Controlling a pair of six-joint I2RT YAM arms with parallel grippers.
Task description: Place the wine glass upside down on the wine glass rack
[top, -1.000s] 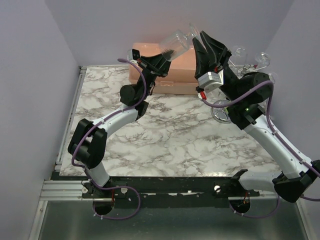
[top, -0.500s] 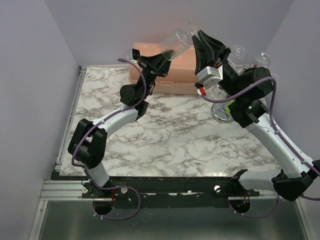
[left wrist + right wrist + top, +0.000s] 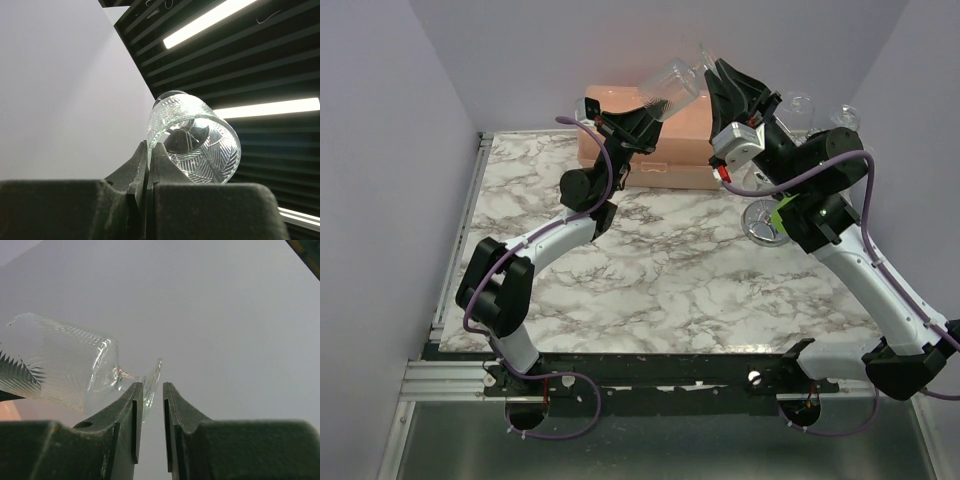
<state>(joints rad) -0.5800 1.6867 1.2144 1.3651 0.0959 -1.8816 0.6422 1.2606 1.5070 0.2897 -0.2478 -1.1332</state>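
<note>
The wine glass [image 3: 672, 84], clear with cut leaf patterns, is held up in the air, lying nearly sideways above the back of the table. My left gripper [image 3: 648, 112] is shut on its rim; in the left wrist view the fingers [image 3: 148, 150] pinch the rim of the bowl [image 3: 195, 140]. My right gripper [image 3: 714, 72] stands at the other end, open a little, with the glass's round foot [image 3: 156, 371] between its fingers [image 3: 152, 386], close to the left finger and apart from the right one. The wine glass rack [image 3: 763, 222] stands at the back right, mostly hidden behind the right arm; its shiny round base shows.
A pink box [image 3: 670, 150] lies along the back wall under the held glass. Two other glasses [image 3: 802, 103] [image 3: 847, 117] show above the rack behind the right arm. Purple walls close in the marble table [image 3: 650, 280] on three sides.
The right gripper has moved slightly left toward the glass's foot, and its jaws have narrowed around it. The left arm and the glass have stayed still.
</note>
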